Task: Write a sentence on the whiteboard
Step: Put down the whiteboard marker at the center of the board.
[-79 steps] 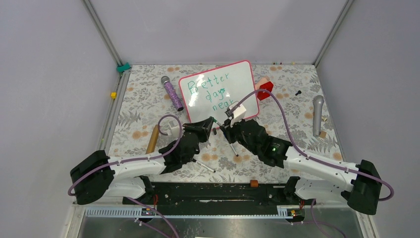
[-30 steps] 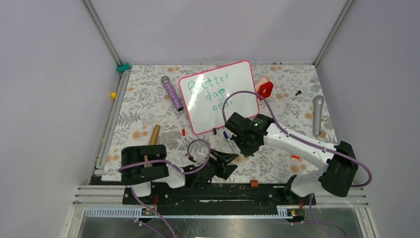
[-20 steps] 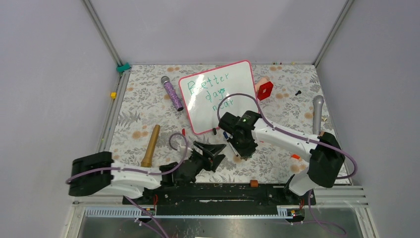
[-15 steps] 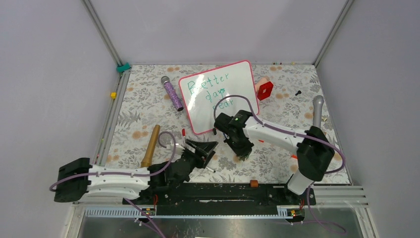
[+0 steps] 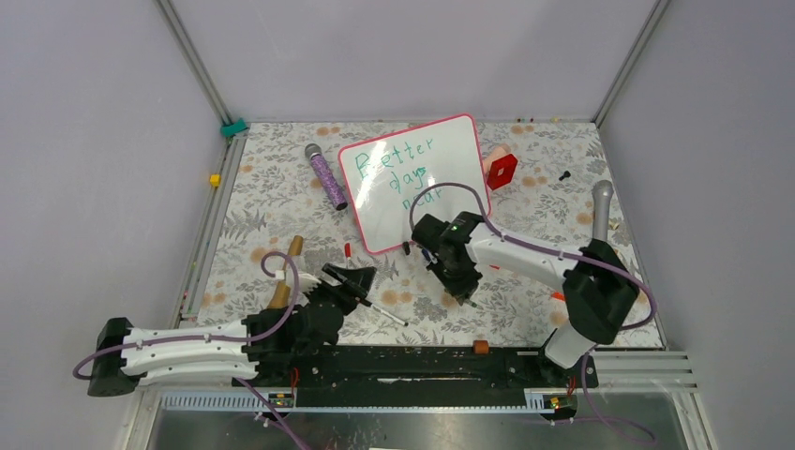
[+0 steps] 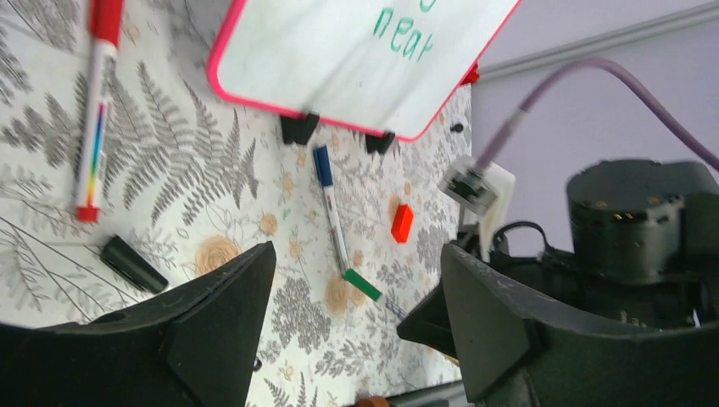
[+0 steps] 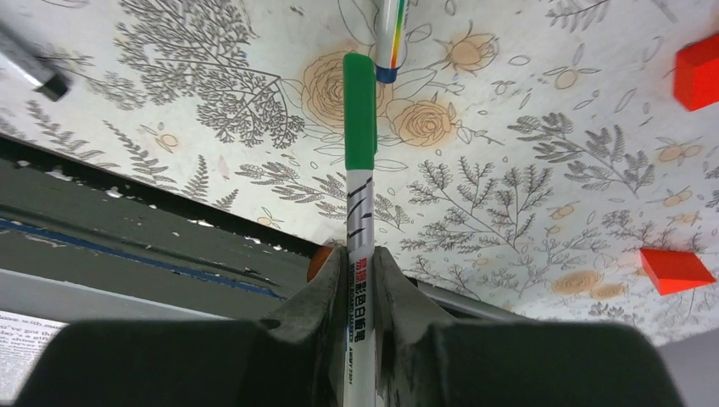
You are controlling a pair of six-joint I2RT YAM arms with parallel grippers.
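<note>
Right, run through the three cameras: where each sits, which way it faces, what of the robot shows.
Top external: above and behind the robot, looking down at the pink-framed glossy white whiteboard, left arm, right arm.
Left wrist: low over the floral table, facing the whiteboard's lower edge; open left claw frames it.
Right wrist: looks down at the table; right claw shut on the green-capped white marker.
Shared: both wrist views show that marker.
</note>
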